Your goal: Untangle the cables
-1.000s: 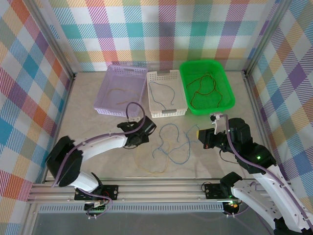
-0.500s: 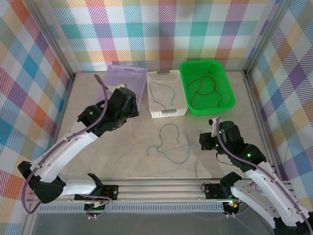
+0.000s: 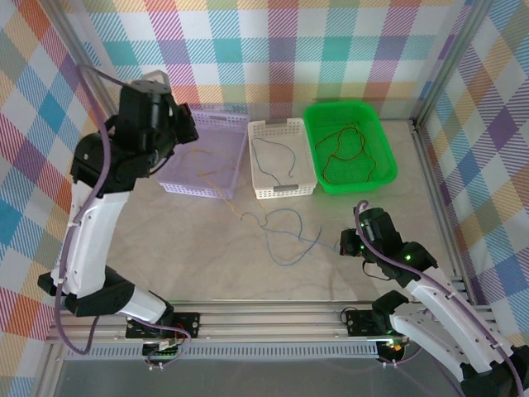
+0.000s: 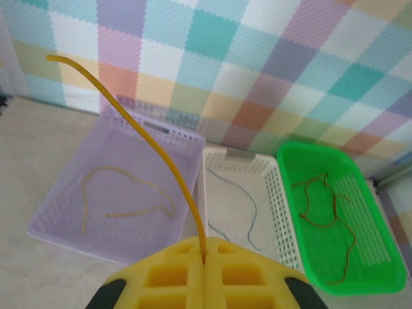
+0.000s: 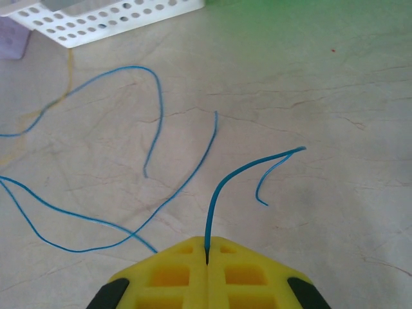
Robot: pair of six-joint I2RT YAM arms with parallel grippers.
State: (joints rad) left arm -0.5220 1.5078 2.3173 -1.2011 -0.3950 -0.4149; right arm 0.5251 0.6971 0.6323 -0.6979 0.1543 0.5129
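With your left gripper (image 4: 205, 261) clamping the yellow wire (image 4: 161, 158) and your right gripper (image 5: 207, 257) clamping the blue wire (image 5: 212, 206), be lifting slowly while they are still snagged together.

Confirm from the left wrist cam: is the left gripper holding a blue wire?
No, the left gripper is shut on a yellow wire that arcs up from between its pads.

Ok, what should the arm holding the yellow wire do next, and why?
Probably swing the yellow cable a little farther over the purple basket and let go. The left gripper pinches it high by that basket, which already holds a yellow strand, while the right gripper pinches a blue cable.
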